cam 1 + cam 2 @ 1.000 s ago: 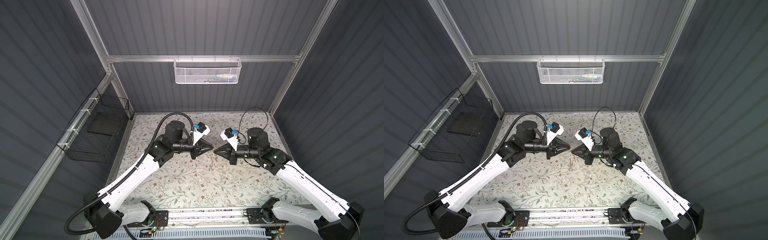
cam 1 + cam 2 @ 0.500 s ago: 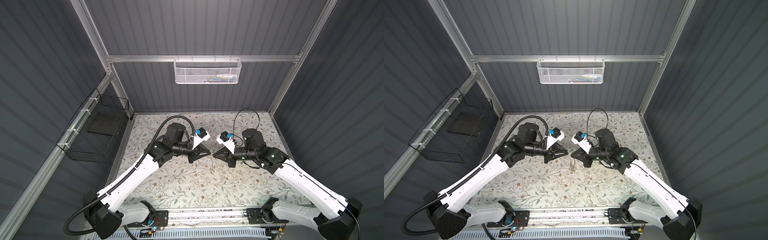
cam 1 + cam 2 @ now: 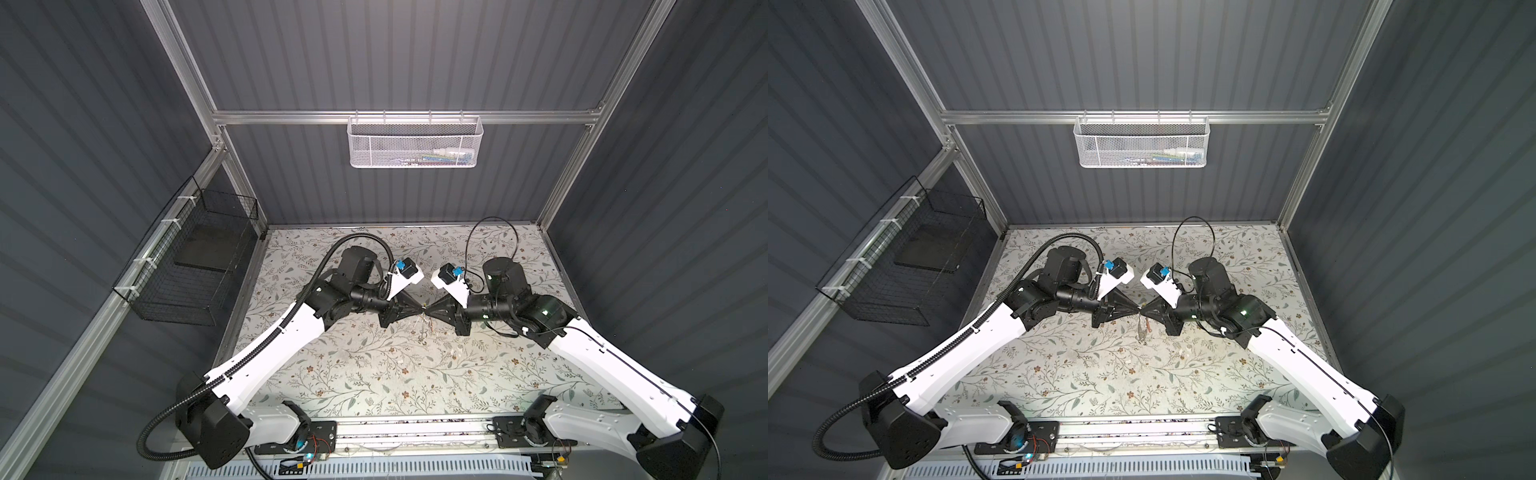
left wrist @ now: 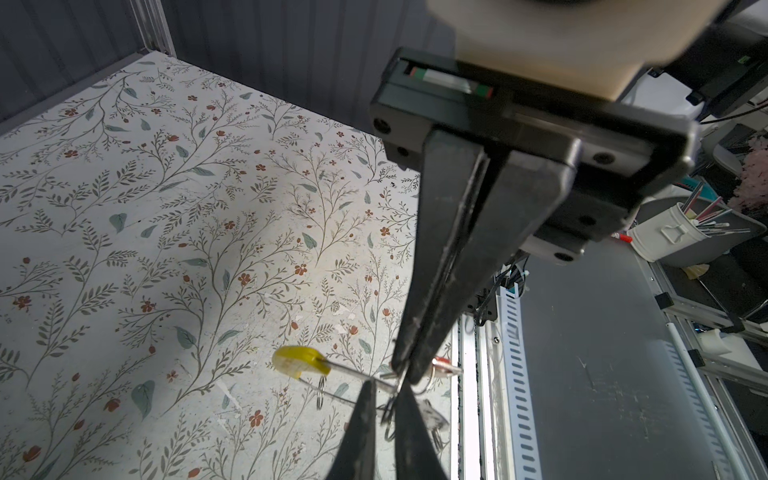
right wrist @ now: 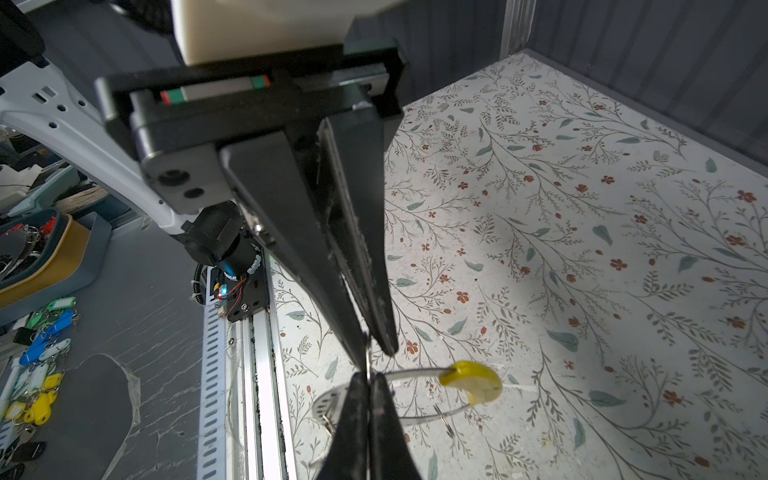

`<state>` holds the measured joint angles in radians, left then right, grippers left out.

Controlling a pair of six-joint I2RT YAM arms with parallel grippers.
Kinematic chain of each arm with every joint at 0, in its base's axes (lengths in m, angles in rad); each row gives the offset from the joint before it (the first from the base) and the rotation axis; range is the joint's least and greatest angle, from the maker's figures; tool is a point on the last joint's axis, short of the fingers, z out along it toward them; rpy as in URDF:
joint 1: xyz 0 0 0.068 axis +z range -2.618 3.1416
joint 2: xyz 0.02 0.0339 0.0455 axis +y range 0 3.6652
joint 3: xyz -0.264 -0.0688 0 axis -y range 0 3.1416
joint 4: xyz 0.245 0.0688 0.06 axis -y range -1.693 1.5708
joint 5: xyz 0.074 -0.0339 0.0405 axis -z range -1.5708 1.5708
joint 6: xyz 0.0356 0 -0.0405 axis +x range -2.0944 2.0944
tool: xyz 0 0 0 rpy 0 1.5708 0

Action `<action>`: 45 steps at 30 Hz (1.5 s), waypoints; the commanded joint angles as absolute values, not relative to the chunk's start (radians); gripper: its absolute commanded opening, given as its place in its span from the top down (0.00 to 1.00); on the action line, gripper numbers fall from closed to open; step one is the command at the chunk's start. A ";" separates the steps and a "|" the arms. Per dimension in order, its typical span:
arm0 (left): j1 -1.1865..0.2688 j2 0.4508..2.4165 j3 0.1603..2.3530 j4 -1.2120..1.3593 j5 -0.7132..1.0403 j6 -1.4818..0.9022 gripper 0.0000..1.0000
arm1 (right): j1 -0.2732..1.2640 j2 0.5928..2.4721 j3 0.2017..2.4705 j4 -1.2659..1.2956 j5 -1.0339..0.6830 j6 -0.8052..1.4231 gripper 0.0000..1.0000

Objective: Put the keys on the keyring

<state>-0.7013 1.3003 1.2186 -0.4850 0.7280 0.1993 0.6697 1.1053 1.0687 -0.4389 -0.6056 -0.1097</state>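
left gripper (image 4: 405, 372): slightly open, its tips closing around the thin grey wire of the keyring (image 5: 471, 381), reaching in from the left above the middle of the table (image 3: 374, 374).
right gripper (image 5: 370, 351): clenched tight with a thin strand of wire nipped between its tips. Whether that strand was the hoop or a small ring belonging to the keys (image 4: 432, 417) could not be told.
meeting point: in both top views the two grippers stood tip to tip, almost touching, above the floral surface.
keyring: held in the air at the meeting point, lying roughly flat and reaching toward the far side. Its yellow section (image 4: 299, 361) sat on the far rim, apart from both sets of tips.
keys: hung just below the tips on their near side, with the red tag (image 4: 444, 365) just beside the right gripper's tip. Whether they were threaded on the hoop could not be told.
surroundings: a white mesh basket (image 3: 413, 145) hung on the far wall and a black wire basket (image 3: 191, 266) on the left wall.
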 commanded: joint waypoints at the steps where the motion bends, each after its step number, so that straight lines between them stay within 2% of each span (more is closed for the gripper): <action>1: -0.706 1.305 1.256 -0.495 0.763 0.204 0.90 | 0.684 1.111 1.107 -0.419 -0.632 -0.118 1.00; 4: -0.705 1.308 1.253 -0.493 0.770 0.202 1.00 | 0.684 1.111 1.105 -0.420 -0.631 -0.118 1.00; 8: -0.705 1.300 1.243 -0.467 0.779 0.189 1.00 | 0.684 1.101 1.096 -0.411 -0.622 -0.111 1.00; 10: -0.706 1.285 1.228 -0.432 0.785 0.172 1.00 | 0.683 1.087 1.084 -0.395 -0.605 -0.098 0.95; 12: -0.705 1.261 1.193 -0.364 0.782 0.133 1.00 | 0.679 1.065 1.062 -0.351 -0.578 -0.073 0.85; 16: -0.705 1.202 1.117 -0.191 0.750 0.049 1.00 | 0.629 0.993 0.985 -0.227 -0.596 0.012 0.81; 22: -0.704 1.139 1.005 0.105 0.717 -0.115 1.00 | 0.488 0.888 0.826 0.069 -0.730 0.264 0.79; 28: -0.705 1.147 0.923 0.407 0.710 -0.278 1.00 | 0.451 0.879 0.751 0.298 -0.835 0.459 0.77; 37: -0.705 1.176 0.893 0.566 0.713 -0.367 1.00 | 0.443 0.940 0.699 0.548 -0.890 0.634 0.75; 45: -0.706 1.187 0.903 0.562 0.727 -0.375 1.00 | 0.443 0.975 0.713 0.595 -0.908 0.665 0.76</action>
<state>-0.7017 1.1881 0.8970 0.5175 0.7113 -0.3561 0.4458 0.9764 0.7071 0.5293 -0.8841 0.6365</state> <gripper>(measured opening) 0.046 0.238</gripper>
